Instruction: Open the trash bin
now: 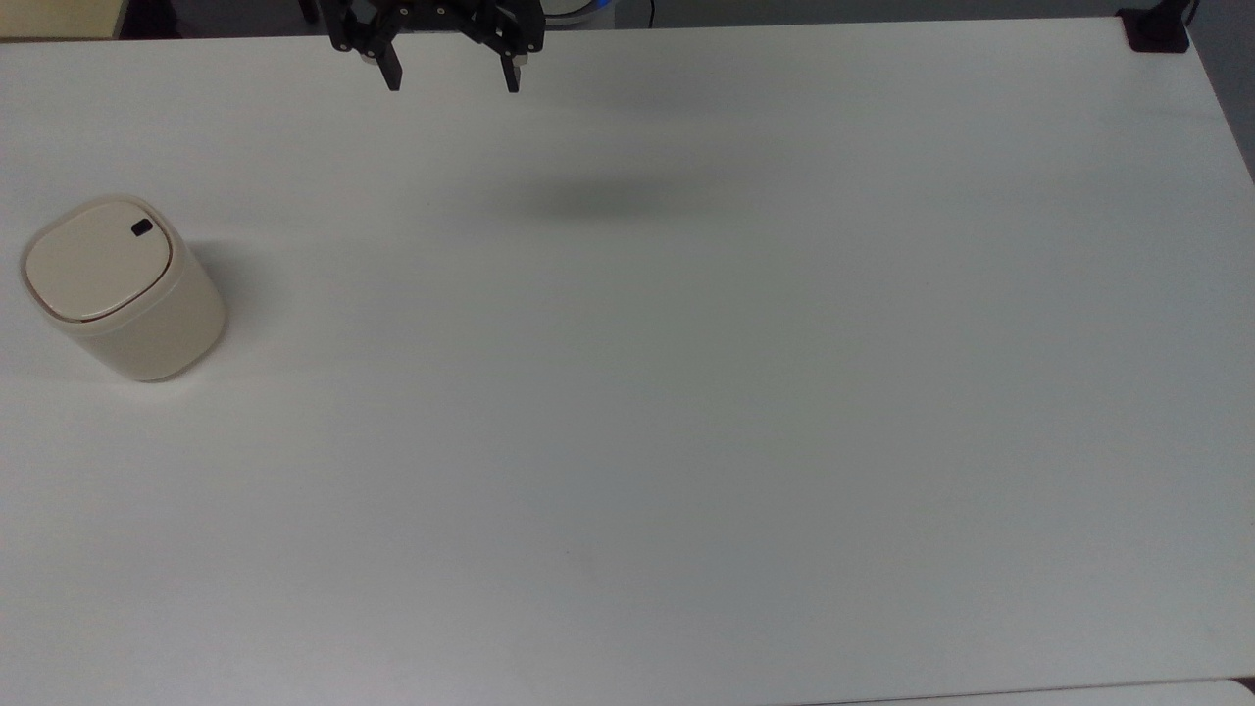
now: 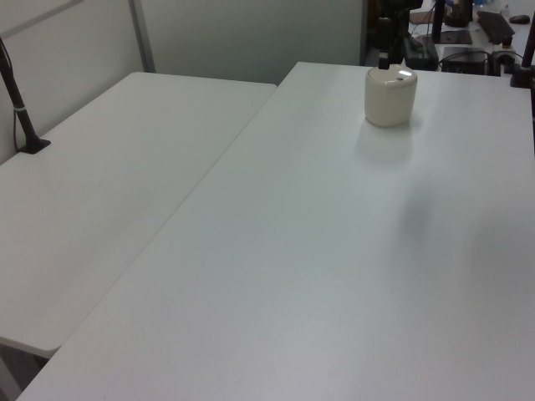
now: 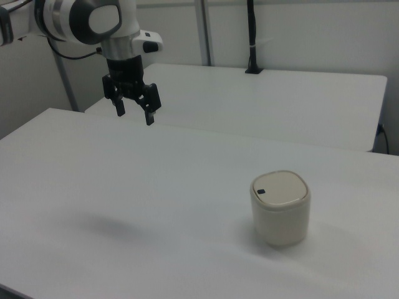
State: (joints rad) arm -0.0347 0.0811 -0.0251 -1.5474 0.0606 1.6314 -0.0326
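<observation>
My hand (image 1: pixel 452 83) hangs open above the table's (image 1: pixel 686 392) far edge, its upper part cut off in the top view; the lidded trash bin (image 1: pixel 123 289) stands far left.

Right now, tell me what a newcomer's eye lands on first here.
First, the cream trash bin, standing alone on the white table with its lid shut and a small black button at the rim. Next, the black gripper, open, hanging high above the table toward the right view's left.
</observation>
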